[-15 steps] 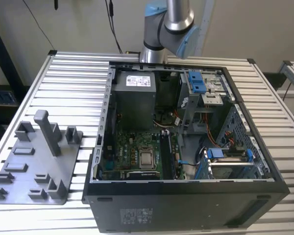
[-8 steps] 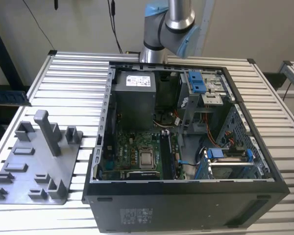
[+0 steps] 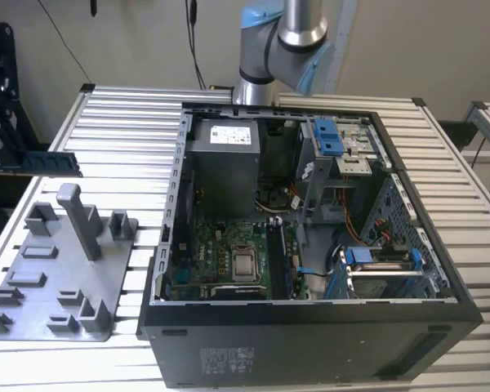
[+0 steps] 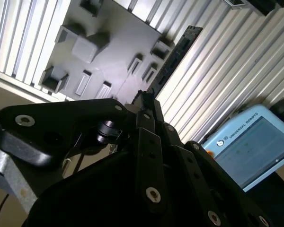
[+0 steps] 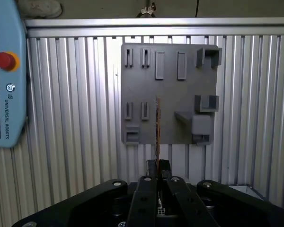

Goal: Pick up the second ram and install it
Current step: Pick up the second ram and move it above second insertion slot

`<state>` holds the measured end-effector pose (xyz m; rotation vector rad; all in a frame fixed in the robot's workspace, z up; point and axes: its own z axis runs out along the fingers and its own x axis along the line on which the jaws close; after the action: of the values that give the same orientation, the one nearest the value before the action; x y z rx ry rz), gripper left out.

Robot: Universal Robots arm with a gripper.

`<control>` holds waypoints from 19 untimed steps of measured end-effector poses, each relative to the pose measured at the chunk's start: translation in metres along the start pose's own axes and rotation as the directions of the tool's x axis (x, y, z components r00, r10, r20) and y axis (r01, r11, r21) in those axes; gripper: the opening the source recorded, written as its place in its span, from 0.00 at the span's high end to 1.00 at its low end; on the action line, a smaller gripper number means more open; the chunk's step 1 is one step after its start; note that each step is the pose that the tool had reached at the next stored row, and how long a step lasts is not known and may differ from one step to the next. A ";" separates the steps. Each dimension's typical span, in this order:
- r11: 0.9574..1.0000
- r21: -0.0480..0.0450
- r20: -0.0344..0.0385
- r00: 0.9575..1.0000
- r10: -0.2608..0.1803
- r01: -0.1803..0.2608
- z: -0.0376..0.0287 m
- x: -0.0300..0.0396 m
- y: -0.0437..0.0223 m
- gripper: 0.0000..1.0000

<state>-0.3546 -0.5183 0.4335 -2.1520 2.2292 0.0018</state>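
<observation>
Where the ribbed aluminium surface (image 3: 122,114) runs back to a plain beige wall, the robot arm (image 3: 287,37) rises behind an open computer case (image 3: 310,335) that lies on its side with its motherboard (image 3: 220,249) facing up. Inside the case, a grey power supply (image 3: 224,155) sits toward the wall and a processor socket (image 3: 245,264) shows near the middle of the board. Blue-tabbed drive bays (image 3: 331,135) and cabling crowd the half on the exterior view's right. To the exterior view's left of the case, a grey holder tray (image 3: 65,282) lies flat on the slats, with a tall post (image 3: 82,216) and several low brackets standing up from it. Above the tray and clear of it, the second ram (image 3: 41,162) hangs roughly level, gripped by the tool (image 5: 157,165), whose narrow fingers (image 5: 146,194) are pressed together on the stick. In the first wrist view the stick appears edge-on as a thin line over the tray, and in the second wrist view it runs away from the fingertips as a long dark strip. A blue-cased teach pendant (image 5: 7,71) with a red button sits off to one side of the tray. Black cables (image 3: 192,33) hang down the wall, and another slatted frame (image 3: 486,114) stands at the exterior view's right edge. The exterior view's left edge cuts off the tool's body, its black linkage blocks much of both wrist views, and the memory slots beside the socket are too dark to make out.
</observation>
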 end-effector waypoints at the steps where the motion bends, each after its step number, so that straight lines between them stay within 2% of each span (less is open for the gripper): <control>1: 1.000 0.000 0.000 1.000 0.000 0.000 0.0001 -0.0001 -0.0044 0.86; 10: 1.000 0.000 0.000 1.000 -0.003 0.003 0.0012 -0.0014 -0.0418 0.86; 19: 1.000 0.000 0.000 1.000 -0.007 0.007 0.0024 -0.0028 -0.0822 0.86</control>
<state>-0.2724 -0.5183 0.4335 -2.1598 2.2220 0.0020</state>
